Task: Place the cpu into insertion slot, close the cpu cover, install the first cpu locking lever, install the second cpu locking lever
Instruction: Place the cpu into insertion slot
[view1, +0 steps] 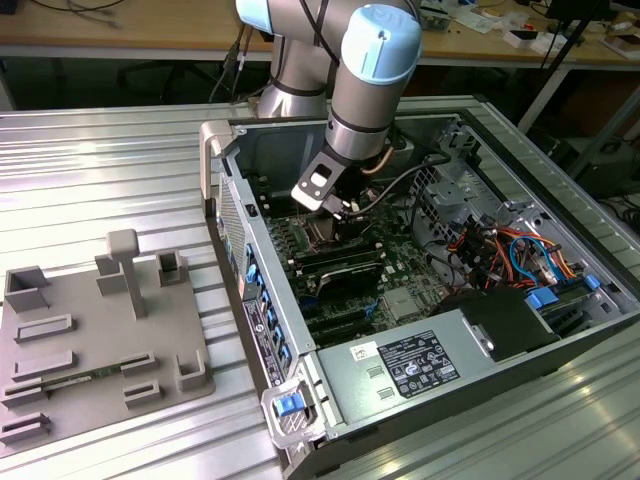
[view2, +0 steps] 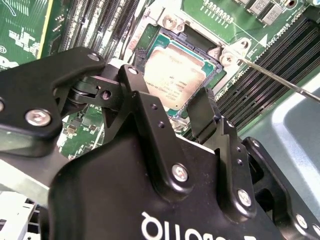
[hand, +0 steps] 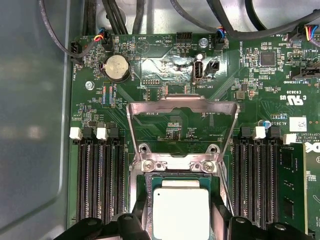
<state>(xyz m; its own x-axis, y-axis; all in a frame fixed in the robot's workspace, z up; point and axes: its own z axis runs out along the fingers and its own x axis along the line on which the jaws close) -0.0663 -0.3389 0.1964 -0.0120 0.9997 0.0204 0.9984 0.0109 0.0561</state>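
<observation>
an open computer case (view1: 262, 335) lies on a ribbed metal tabletop (view1: 100, 160). on the exterior view's left, beside the case, sits a grey fixture plate (view1: 90, 340) with upright holders. inside, the green motherboard (hand: 250, 107) carries a round coin battery (hand: 116, 67) and black memory slots (hand: 100, 175). a labelled power supply (view1: 415, 365) lies near orange and blue cables (view1: 505, 248).
</observation>
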